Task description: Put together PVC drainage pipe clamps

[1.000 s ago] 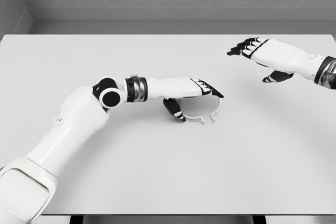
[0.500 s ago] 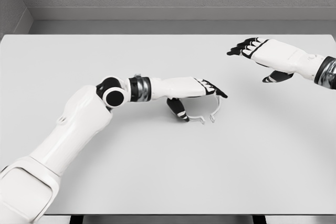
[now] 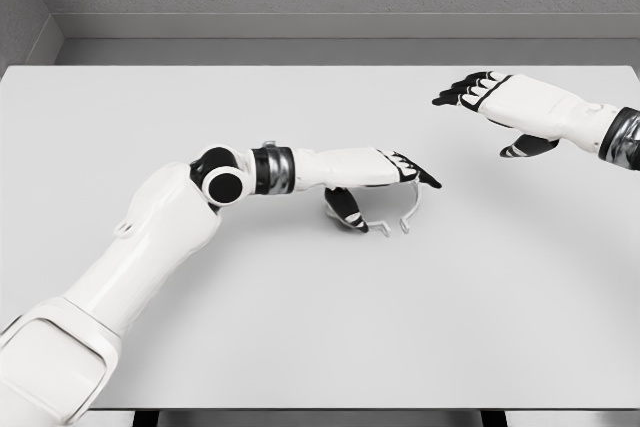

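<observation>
On the matte white counter (image 3: 300, 347), mid-centre, lies the thin white plastic C-shaped pipe clamp (image 3: 400, 215). Left robot hand (image 3: 385, 182) sits over it, thumb curling under, fingers straight; not gripped yet. Best approach: close gently, w/o tilting the ring. Far right, right robot hand (image 3: 490, 107) hovers, fingers spread, empty.

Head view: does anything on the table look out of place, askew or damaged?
Nothing stands out. A single white pipe clamp lies on the table, intact as far as can be seen, partly under the left hand. The right hand hangs open to the right, holding nothing. No pipe or second clamp part is in view.
</observation>
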